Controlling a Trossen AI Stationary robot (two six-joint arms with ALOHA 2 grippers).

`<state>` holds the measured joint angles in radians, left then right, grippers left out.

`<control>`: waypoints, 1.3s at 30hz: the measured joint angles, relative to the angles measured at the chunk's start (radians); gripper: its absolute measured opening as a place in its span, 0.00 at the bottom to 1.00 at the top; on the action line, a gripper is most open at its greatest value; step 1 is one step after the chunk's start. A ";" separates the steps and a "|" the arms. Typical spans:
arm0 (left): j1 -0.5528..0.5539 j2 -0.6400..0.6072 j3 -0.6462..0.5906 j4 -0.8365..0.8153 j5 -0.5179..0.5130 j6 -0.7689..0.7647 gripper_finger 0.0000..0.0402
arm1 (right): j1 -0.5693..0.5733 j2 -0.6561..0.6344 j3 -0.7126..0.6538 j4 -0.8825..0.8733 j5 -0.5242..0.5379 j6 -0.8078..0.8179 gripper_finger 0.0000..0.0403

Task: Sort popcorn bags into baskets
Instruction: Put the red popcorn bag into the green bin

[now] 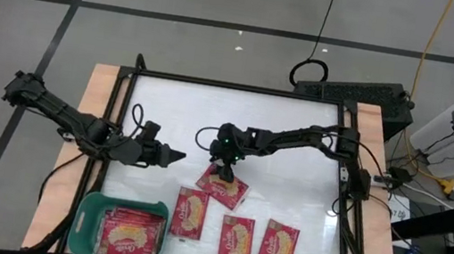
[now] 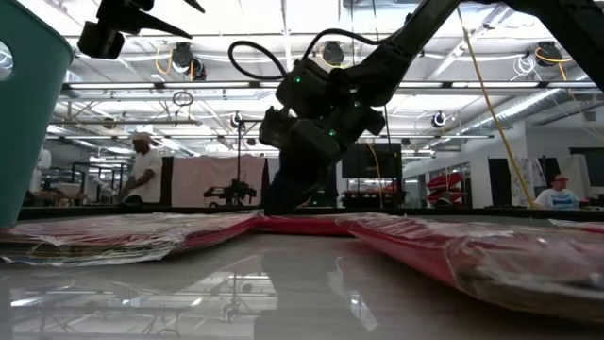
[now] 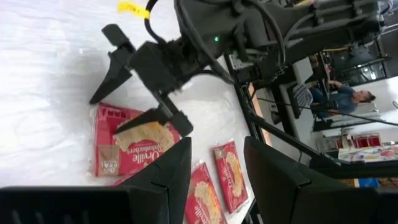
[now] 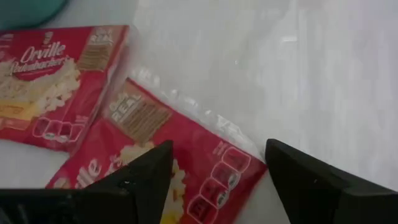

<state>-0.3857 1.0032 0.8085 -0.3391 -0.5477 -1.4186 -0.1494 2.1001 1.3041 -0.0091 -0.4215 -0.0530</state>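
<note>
Four popcorn bags (image 1: 222, 187) lie loose on the worktop (image 1: 293, 168); the teal basket (image 1: 87, 219) near-left already holds some. The right end effector (image 1: 224, 172) hangs open over the tilted, farthest bag. The left end effector (image 1: 171, 154) waits open and empty, left of it.

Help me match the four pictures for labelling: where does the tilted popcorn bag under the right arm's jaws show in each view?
High view: tilted popcorn bag at table centre, under the right gripper.
Low view: only a thin red strip behind the gripper; I cannot tell it is that bag.
Left wrist view: red, below the open jaws.
Right wrist view: between the dark fingers.
Shared landmark: the right gripper.
</note>
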 joint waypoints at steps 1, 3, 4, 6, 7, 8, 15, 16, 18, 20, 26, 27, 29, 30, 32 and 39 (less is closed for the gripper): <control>0.002 0.000 0.000 0.000 0.003 -0.001 0.38 | 0.007 0.008 0.001 -0.001 0.002 0.002 0.61; 0.008 -0.001 0.000 0.002 0.019 0.000 0.38 | 0.017 0.021 0.002 0.000 0.004 0.003 0.60; 0.010 -0.001 0.000 0.001 0.029 0.000 0.38 | 0.023 0.021 0.002 -0.005 0.012 0.000 0.58; 0.012 -0.002 0.000 0.001 0.049 0.001 0.38 | 0.037 0.022 0.002 -0.011 0.044 -0.025 0.55; 0.012 -0.002 0.000 0.001 0.050 0.003 0.38 | 0.044 0.023 0.002 -0.014 0.072 -0.044 0.52; 0.012 -0.002 0.000 0.000 0.050 0.004 0.38 | 0.051 0.021 0.001 -0.015 0.099 -0.061 0.49; 0.028 -0.002 0.000 -0.001 0.050 0.010 0.38 | 0.069 0.014 0.000 -0.030 0.159 -0.088 0.21; 0.032 -0.002 0.000 -0.001 0.050 0.014 0.38 | 0.071 0.011 0.000 -0.035 0.159 -0.074 0.16; 0.043 -0.002 0.000 -0.001 0.050 0.029 0.38 | 0.075 -0.009 -0.001 -0.063 0.158 -0.057 0.08; 0.055 -0.002 0.000 -0.001 0.050 0.043 0.38 | 0.081 -0.028 -0.003 -0.088 0.157 -0.057 0.02; 0.099 -0.002 0.000 -0.002 0.051 0.082 0.38 | 0.080 -0.124 -0.007 -0.164 0.157 -0.013 0.00; 0.106 -0.002 0.000 -0.001 0.050 0.083 0.38 | 0.078 -0.143 -0.007 -0.178 0.157 0.000 0.00; 0.121 0.000 0.000 0.002 0.050 0.100 0.38 | 0.078 -0.176 -0.005 -0.185 0.159 0.017 0.00; 0.126 0.007 0.000 0.008 0.050 0.118 0.38 | 0.078 -0.194 -0.005 -0.194 0.160 0.019 0.00; 0.133 0.025 0.000 0.020 0.050 0.164 0.38 | 0.078 -0.222 -0.005 -0.224 0.160 0.023 0.00; 0.133 0.139 -0.001 0.072 0.121 0.273 0.40 | 0.078 -0.303 -0.005 -0.292 0.166 0.049 0.00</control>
<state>-0.2527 1.1425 0.8078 -0.2672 -0.4270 -1.1460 -0.0715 1.7968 1.2995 -0.3011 -0.2551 -0.0040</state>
